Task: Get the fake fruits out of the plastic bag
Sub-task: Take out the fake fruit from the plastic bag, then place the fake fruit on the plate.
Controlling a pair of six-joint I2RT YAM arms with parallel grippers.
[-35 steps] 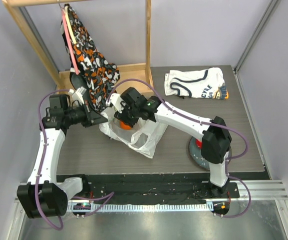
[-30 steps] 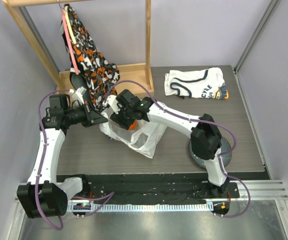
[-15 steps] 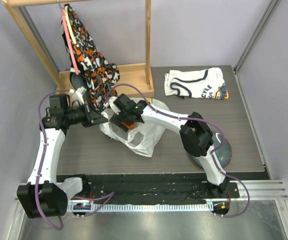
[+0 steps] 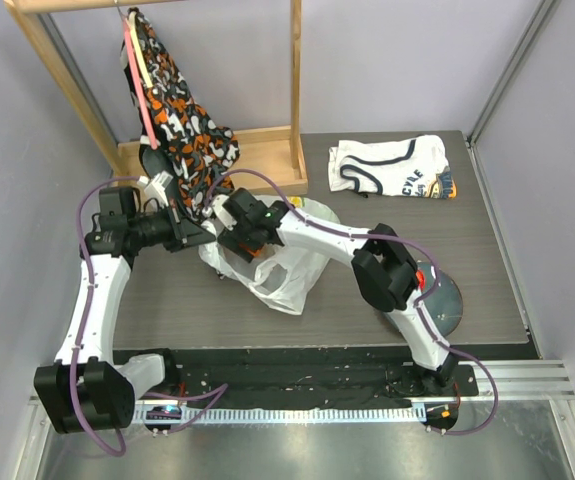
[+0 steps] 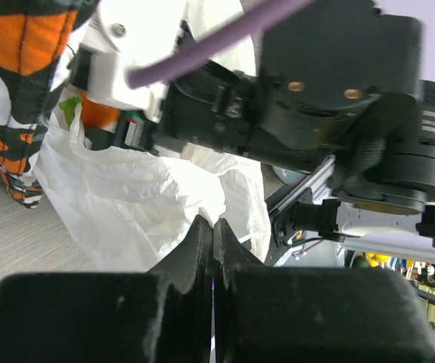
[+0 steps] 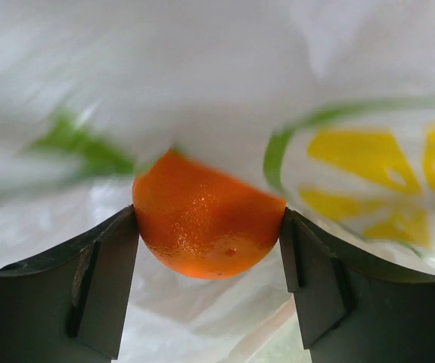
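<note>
The white plastic bag lies crumpled at the table's middle left. My left gripper is shut on the bag's edge and pinches a fold of film in the left wrist view. My right gripper is at the bag's mouth. In the right wrist view it is shut on the orange, with bag film and the citrus print all around. The orange also shows in the left wrist view. The other fruits in the bag are hidden.
A wooden rack with a hanging patterned cloth stands at the back left. A folded white shirt lies at the back right. A grey plate holding a red fruit sits beside the right arm's elbow.
My right gripper has shifted a little left at the bag's mouth, still on the orange. The right elbow has swung left and uncovered the grey plate. The left arm has not moved.
</note>
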